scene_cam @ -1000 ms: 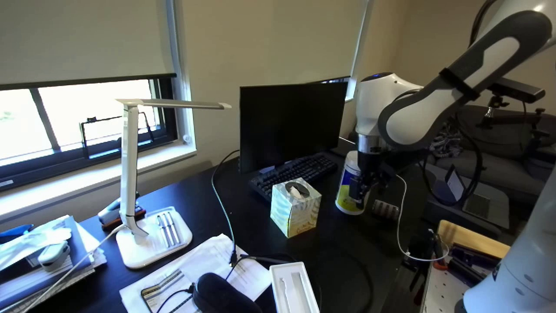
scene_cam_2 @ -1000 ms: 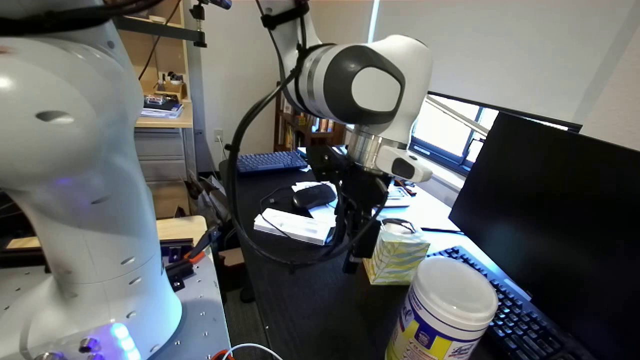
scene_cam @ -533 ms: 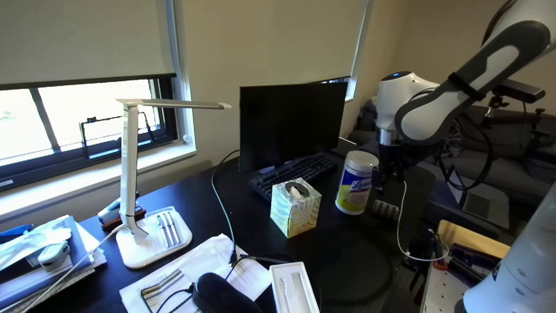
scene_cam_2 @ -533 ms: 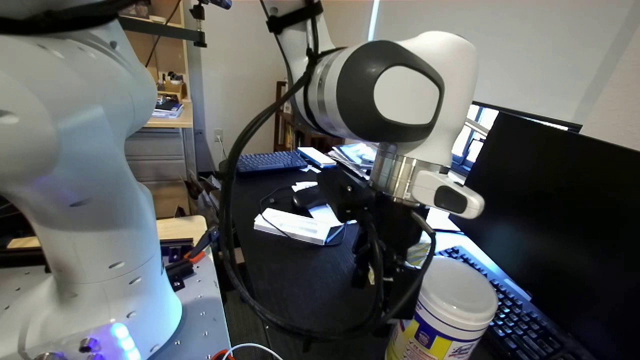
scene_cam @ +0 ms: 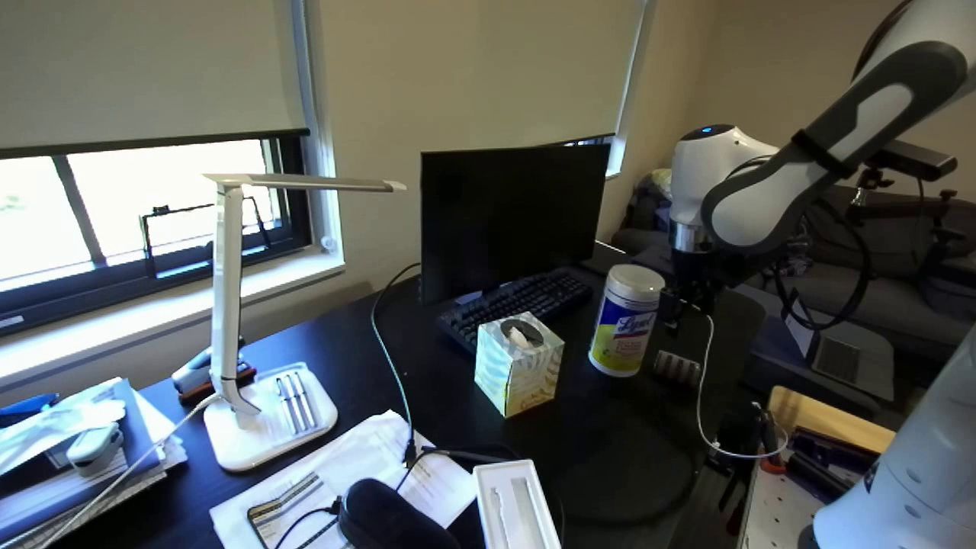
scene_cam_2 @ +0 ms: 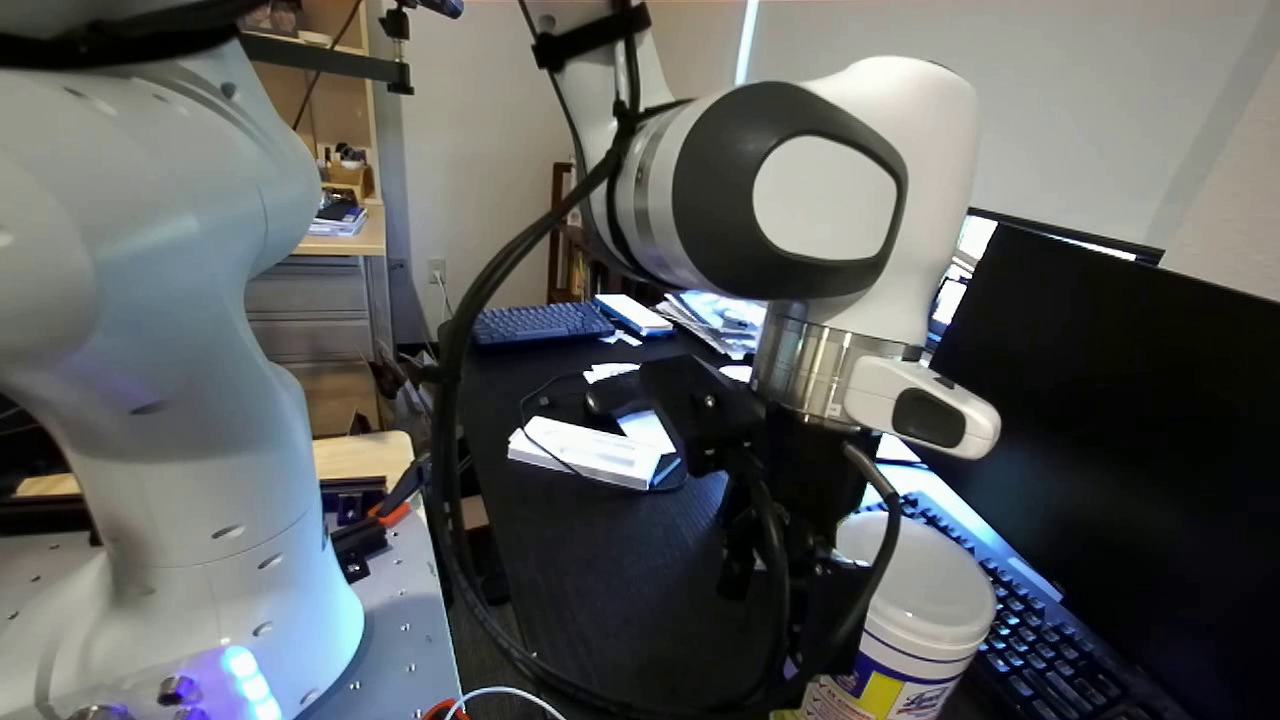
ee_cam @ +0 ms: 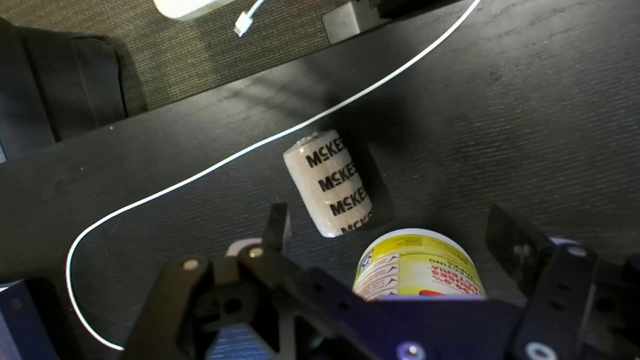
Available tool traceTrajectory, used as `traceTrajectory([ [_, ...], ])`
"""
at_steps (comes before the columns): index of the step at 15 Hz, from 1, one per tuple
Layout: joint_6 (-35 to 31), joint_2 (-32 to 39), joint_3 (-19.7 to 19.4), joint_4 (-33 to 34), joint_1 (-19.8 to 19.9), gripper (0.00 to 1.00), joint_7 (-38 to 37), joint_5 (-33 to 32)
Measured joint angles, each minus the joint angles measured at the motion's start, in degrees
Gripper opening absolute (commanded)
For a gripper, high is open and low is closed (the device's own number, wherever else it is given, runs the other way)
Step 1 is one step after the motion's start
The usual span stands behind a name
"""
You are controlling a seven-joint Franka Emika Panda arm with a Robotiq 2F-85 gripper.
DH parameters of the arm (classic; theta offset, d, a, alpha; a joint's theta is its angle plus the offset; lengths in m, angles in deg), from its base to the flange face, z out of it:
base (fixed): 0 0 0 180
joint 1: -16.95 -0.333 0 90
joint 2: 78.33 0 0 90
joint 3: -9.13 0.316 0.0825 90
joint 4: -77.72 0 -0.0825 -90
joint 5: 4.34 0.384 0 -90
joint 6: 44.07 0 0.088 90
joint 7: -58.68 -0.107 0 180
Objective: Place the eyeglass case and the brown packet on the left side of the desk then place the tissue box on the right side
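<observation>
My gripper (ee_cam: 387,222) hangs open above the desk (scene_cam: 610,450), its fingers spread wide with nothing held. Ahead of the fingertips in the wrist view lies the brown packet (ee_cam: 330,185), a tan wrapped roll with black lettering. An exterior view has the packet (scene_cam: 677,367) on the desk just right of the tub, with the gripper (scene_cam: 671,314) above it. The black eyeglass case (scene_cam: 389,518) rests on papers at the desk's near edge. The pale yellow-green tissue box (scene_cam: 518,364) stands left of the tub; the arm mostly hides it in an exterior view.
A white wipes tub (scene_cam: 625,320) stands right beside the gripper; its label shows between the fingers in the wrist view. A white cable (ee_cam: 215,167) runs past the packet. Monitor (scene_cam: 511,221), keyboard (scene_cam_2: 1040,610), lamp (scene_cam: 227,290) and white box (scene_cam: 515,507) share the desk.
The arm has shifted from in front of the tub to its right side and risen slightly, now above the packet. The gripper has stayed open. The objects on the desk have not moved.
</observation>
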Motion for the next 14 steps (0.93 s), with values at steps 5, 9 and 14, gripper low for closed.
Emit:
traceTrajectory([
  [5, -1.99, 1.59, -0.46, -0.03, 0.69, 1.00, 1.50, -5.97],
  [9, -9.42, 6.14, -3.97, -0.10, 1.74, 1.00, 10.02, -7.63],
  [14, -19.33, 13.77, -8.27, -0.11, 3.05, 1.00, 19.48, -7.40],
])
